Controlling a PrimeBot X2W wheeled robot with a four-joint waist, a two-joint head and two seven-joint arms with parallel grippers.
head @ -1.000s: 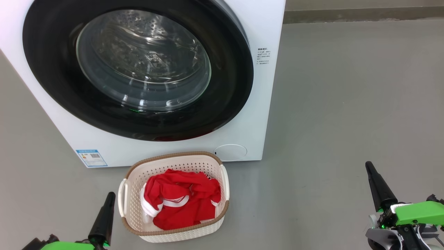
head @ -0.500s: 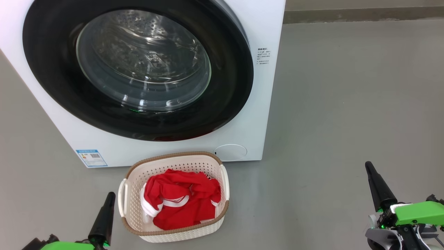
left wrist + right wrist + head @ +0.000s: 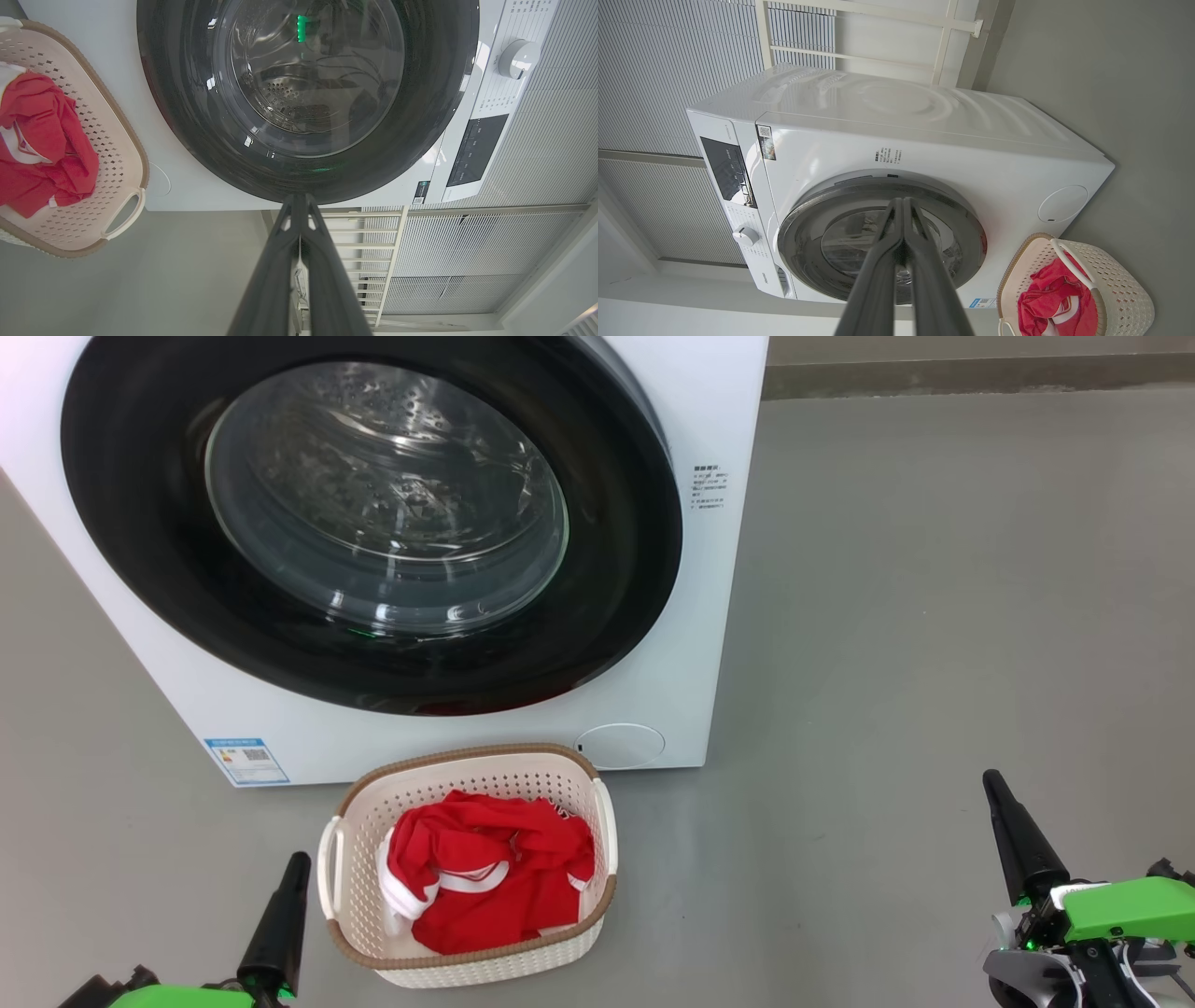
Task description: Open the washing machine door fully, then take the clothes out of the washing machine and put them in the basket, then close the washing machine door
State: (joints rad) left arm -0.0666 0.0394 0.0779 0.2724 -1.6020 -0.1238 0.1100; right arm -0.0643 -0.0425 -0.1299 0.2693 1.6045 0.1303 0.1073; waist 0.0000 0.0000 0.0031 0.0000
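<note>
head view: left end effector (image 3: 297, 866), pinched narrow and empty, sits just left of the basket (image 3: 467, 752) on the floor (image 3: 934, 616); right end effector (image 3: 995, 789), likewise pinched, is well apart. the clothes (image 3: 485, 877) lie inside; the washing machine door (image 3: 373, 523) looks closed, i judge.

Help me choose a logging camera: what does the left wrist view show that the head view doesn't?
Left wrist: the control knob and dark display panel. Head: the blue label and right end effector. Both: the closed washing machine door, the basket holding red clothes, and the left end effector.
</note>
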